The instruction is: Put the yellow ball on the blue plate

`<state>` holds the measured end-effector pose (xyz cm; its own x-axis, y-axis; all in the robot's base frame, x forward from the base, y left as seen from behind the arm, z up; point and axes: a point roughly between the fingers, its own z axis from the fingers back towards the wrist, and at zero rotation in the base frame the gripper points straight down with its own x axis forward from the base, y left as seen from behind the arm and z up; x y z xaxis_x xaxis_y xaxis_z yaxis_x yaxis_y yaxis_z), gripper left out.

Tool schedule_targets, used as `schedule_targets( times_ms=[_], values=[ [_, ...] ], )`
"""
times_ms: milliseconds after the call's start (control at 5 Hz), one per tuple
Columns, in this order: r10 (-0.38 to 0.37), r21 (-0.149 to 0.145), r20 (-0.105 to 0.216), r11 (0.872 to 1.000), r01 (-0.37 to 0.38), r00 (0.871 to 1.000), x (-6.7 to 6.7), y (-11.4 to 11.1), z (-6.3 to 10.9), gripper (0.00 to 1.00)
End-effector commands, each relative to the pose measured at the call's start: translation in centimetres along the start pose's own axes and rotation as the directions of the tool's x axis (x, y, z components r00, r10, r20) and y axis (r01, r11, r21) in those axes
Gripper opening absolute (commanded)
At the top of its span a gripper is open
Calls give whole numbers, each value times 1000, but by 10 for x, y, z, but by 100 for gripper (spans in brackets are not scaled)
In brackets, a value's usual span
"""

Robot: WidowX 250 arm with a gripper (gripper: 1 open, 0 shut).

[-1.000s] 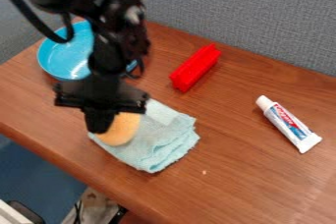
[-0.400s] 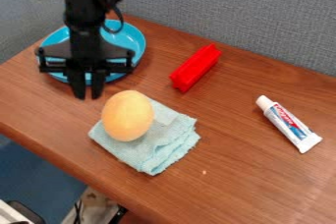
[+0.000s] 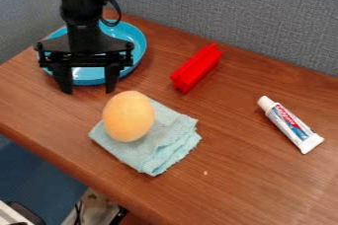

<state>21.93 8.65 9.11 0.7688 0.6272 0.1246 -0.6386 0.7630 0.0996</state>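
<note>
Jaws wider, off yellow ball (image 3: 128, 115).

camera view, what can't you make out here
- Blue plate: its middle and front rim are hidden behind the arm and open gripper.
- Toothpaste tube: the print is too small and blurred to read.
- Cloth: the part under the yellow ball is covered.
- Arm: its upper part is cut off by the top edge.
- Table: cut off at the right and left edges.
</note>
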Motion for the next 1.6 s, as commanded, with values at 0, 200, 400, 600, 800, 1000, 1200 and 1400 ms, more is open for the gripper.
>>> schedule_targets(
  times_ms=[0, 200, 400, 600, 800, 1000, 1200, 1400],
  values=[
    [-3, -4, 13, 1000, 3, 1000, -4, -3, 3, 100],
    [4, -9, -7, 1000, -4, 1000, -8, -10, -14, 100],
    [37, -30, -15, 999, -37, 999, -16, -20, -21, 100],
    [36, -31, -14, 999, -36, 999, -19, -29, -29, 100],
    [40, -31, -23, 999, -41, 999, -21, -32, -34, 100],
    [43, -31, -31, 999, -44, 999, -21, -32, -38, 100],
    [47, -31, -39, 998, -49, 998, -21, -31, -42, 0],
    [50, -28, -42, 998, -51, 998, -20, -31, -42, 0]
  ],
)
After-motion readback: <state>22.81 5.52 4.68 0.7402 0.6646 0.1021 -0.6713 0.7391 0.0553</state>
